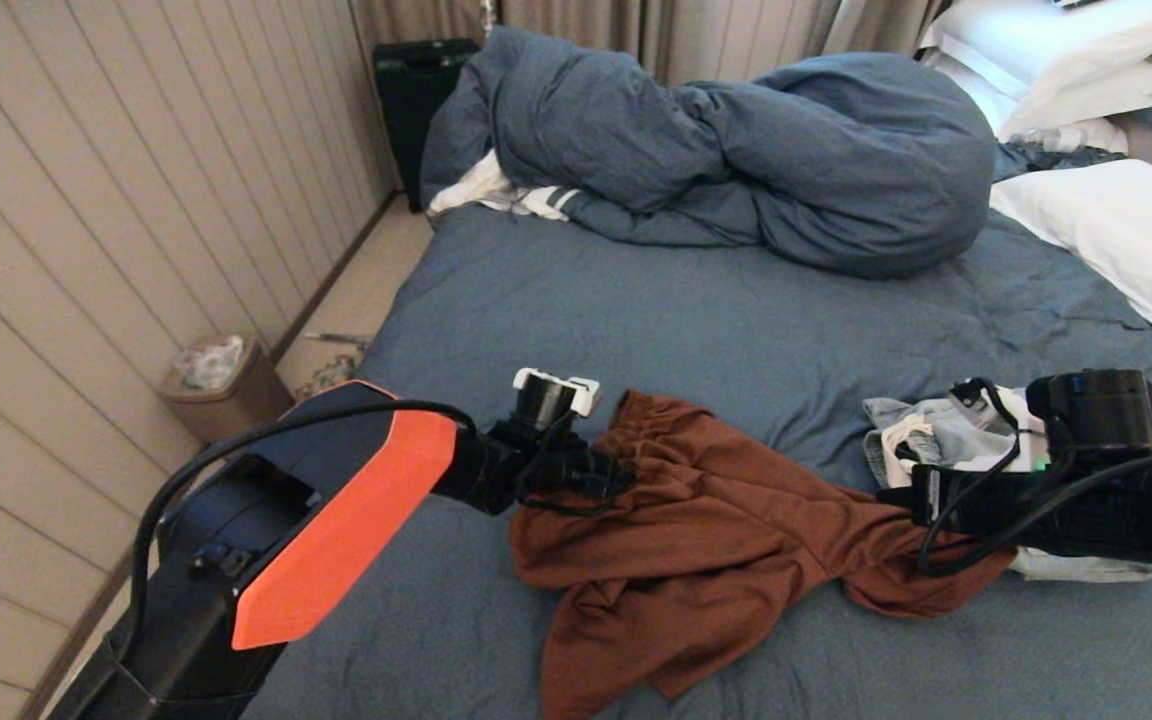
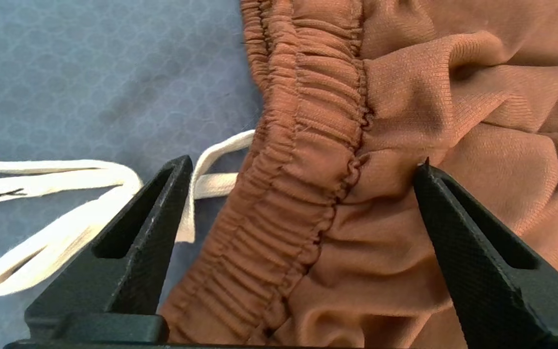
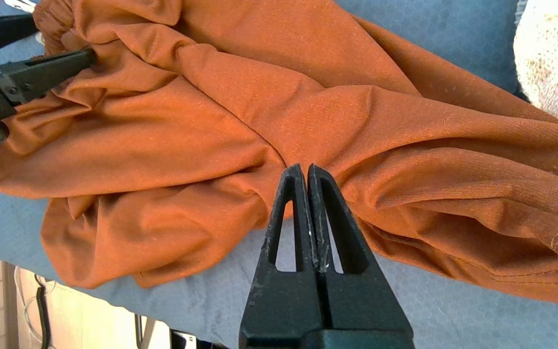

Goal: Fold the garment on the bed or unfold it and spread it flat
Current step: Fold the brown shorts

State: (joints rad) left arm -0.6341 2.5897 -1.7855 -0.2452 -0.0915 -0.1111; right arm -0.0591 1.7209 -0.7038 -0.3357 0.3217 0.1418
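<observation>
Rust-brown shorts point(image 1: 706, 530) lie crumpled on the near part of the bed point(image 1: 736, 330), whose blue duvet point(image 1: 736, 150) is bunched at the far end. The left gripper point(image 2: 303, 179) sits at the shorts' waistband point(image 2: 308, 145), jaws spread wide apart around it. The right gripper point(image 3: 306, 169), jaws pressed together, touches the fabric's right side.

Landmark: waste bin point(image 1: 224, 392) on the floor by the paneled wall point(image 1: 86, 200), crumpled plastic inside. Black suitcase point(image 1: 418, 100) stands well beyond the bin, against the beige curtains point(image 1: 576, 25). Small clutter on the floor just past the bin, too small to identify. Pale clothes heap point(image 1: 936, 440) far right of the bin.
</observation>
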